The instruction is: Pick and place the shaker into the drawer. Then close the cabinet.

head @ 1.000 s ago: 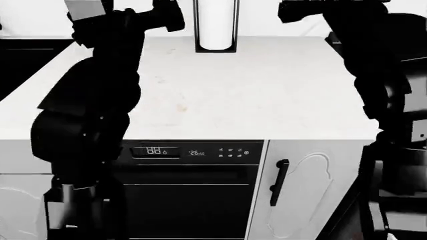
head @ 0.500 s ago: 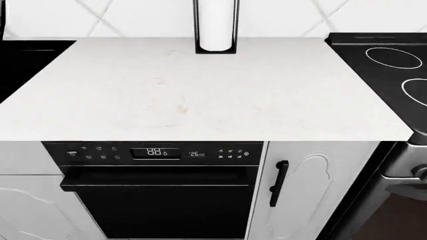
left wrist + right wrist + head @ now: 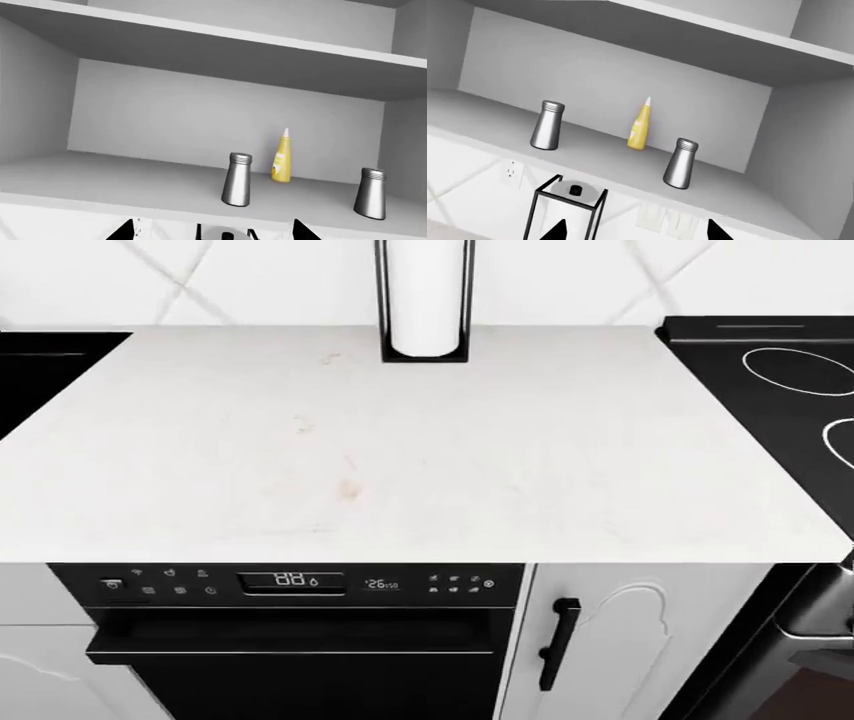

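Two tapered silver shakers stand on an open cabinet shelf (image 3: 133, 180). In the left wrist view one shaker (image 3: 237, 180) is mid-shelf and the other (image 3: 371, 193) is near the side wall. The right wrist view shows the same pair, one shaker (image 3: 548, 125) and the other (image 3: 680, 163). My left gripper (image 3: 212, 232) is open, below and in front of the shelf, holding nothing. Also open and empty, my right gripper (image 3: 635, 231) sits below the shelf. The drawer is out of view. Neither arm shows in the head view.
A yellow squeeze bottle (image 3: 282, 157) stands between the shakers at the shelf's back. Below the shelf is a black paper towel holder (image 3: 570, 200), also on the white counter (image 3: 400, 460). A stovetop (image 3: 774, 380) lies right; a dishwasher (image 3: 307, 640) and cabinet door (image 3: 627, 650) are under the counter.
Both arms, which filled the sides of the head view a second ago, have left it. The head view has since shifted slightly, showing more of the counter.
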`<state>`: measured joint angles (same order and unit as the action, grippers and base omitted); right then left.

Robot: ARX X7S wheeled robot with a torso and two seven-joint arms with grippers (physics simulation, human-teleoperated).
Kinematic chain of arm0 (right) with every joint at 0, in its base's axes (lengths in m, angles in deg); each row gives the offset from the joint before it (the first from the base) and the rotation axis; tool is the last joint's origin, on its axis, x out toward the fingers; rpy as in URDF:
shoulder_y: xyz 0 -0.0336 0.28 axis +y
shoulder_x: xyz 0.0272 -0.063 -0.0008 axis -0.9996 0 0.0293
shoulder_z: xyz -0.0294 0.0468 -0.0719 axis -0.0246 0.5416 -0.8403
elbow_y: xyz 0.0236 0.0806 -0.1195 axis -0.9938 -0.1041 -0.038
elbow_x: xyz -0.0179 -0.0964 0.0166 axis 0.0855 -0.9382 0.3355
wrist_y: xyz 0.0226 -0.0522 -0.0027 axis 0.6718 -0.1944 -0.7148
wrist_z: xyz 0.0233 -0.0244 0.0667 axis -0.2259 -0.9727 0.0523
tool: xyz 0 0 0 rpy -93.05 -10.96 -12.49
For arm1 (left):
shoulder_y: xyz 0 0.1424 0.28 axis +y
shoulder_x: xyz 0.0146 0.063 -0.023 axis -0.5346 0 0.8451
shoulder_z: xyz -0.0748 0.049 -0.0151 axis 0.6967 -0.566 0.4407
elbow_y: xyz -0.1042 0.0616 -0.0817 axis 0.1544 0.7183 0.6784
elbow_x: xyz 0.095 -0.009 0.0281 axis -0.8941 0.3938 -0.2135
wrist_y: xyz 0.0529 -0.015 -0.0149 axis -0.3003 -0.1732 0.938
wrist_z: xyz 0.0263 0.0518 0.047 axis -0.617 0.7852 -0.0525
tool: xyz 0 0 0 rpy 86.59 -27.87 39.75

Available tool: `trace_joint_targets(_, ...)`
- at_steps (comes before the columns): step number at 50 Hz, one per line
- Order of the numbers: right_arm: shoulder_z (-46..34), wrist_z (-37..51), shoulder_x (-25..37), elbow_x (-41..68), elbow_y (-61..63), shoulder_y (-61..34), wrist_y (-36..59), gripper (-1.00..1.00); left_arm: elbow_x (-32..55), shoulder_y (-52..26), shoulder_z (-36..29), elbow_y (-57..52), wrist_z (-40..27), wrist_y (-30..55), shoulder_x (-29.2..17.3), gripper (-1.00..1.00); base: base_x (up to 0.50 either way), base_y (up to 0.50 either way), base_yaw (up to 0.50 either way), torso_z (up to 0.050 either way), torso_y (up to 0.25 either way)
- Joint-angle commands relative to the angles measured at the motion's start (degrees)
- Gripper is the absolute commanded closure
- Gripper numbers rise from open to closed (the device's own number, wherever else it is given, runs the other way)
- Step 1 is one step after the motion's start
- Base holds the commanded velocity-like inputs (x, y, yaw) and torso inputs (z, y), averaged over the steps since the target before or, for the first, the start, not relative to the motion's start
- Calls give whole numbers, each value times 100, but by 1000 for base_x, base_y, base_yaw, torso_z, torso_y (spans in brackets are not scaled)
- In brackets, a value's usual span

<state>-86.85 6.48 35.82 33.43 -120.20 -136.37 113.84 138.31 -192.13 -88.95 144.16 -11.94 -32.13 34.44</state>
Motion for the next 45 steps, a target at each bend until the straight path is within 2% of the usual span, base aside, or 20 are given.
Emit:
trace_joint_targets(1,8,-86,-5,-79,-70,-31,-2,-100,57,-55,-45,19,152,30,2,-100,500,-105,0,0,0)
trace_joint_targets(11,7,-83,20,-52,-95,-31,-192,-100,526,-55,-492,69,222,-97,2,-100,500,-104,0,0,0)
trace_joint_targets(18,-4,-136,28,-39,-161,-31,-240,-100,493,-55,-464,60,253,-117,2,-100,500,-106,0,0,0)
trace_joint_targets(30,9,-117,65,54,-191,-31,-297,-100,787,-54,-879,83,272,-195,2,-100,500,-105,0,0,1)
trace_joint_targets(45,-12,-10,177,228,-375,-31,-439,-100,2656,-48,-2941,85,295,-644,2,-100,500,-97,0,0,1)
